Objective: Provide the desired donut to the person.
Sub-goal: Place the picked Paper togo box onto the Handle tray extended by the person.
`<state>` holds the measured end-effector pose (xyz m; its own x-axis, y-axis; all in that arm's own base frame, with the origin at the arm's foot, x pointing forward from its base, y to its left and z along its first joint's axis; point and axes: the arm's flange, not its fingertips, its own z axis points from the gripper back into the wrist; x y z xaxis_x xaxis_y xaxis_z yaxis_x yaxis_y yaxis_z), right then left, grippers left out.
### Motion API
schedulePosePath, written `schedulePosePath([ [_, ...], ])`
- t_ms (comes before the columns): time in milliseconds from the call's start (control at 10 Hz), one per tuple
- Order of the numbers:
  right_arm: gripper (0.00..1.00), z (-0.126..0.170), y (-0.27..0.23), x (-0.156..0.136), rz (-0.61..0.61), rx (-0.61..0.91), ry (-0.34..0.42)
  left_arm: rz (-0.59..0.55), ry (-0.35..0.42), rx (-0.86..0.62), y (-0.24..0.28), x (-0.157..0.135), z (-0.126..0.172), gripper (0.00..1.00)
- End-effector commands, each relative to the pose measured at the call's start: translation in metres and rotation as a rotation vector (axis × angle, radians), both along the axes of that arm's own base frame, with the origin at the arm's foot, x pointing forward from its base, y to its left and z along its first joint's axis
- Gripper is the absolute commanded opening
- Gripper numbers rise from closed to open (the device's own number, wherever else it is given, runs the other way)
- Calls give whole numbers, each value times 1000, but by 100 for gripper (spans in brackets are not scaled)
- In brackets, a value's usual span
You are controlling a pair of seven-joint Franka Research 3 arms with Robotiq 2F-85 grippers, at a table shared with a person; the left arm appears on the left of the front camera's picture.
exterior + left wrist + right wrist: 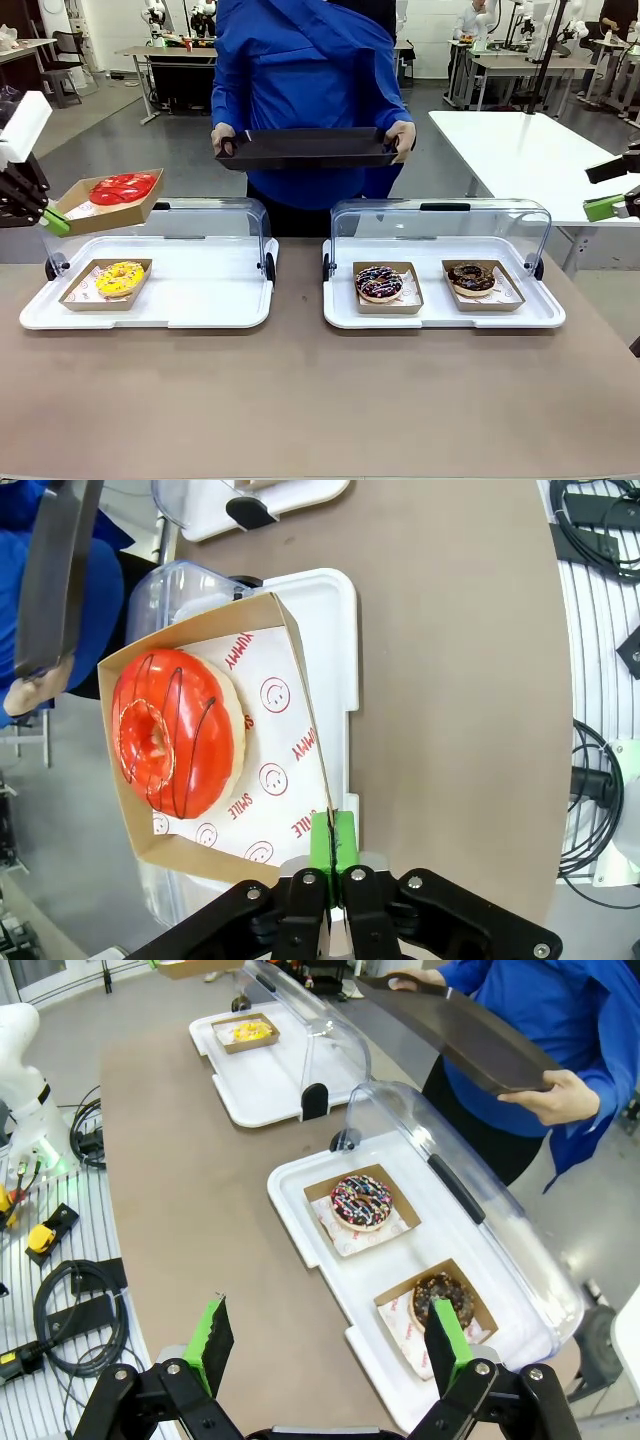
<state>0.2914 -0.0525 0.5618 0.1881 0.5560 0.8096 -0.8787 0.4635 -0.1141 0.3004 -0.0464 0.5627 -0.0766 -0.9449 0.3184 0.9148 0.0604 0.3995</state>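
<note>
Upper left, left gripper (50, 220) pinches the paper tray (72, 203) holding the red donut (123, 187); right gripper (328, 1322) gapes wide, empty.

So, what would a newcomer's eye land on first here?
The red donut, held up in its box above the left case by the left pincer, shut on the box's edge. Across the table the person in blue holds out a dark tray with both hands. The right pincer hangs open at the right.
</note>
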Motion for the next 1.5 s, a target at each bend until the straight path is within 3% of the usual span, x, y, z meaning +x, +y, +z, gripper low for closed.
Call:
schedulePosePath([
  [0,100,0,2,2,11,28,-3,-1,-28,-15,2,-23,-32,0],
  [900,100,0,2,2,11,28,-3,-38,4,0,-4,-6,-31,0],
  [1400,100,0,2,2,11,28,-3,-54,-34,33,-29,4,-12,0],
])
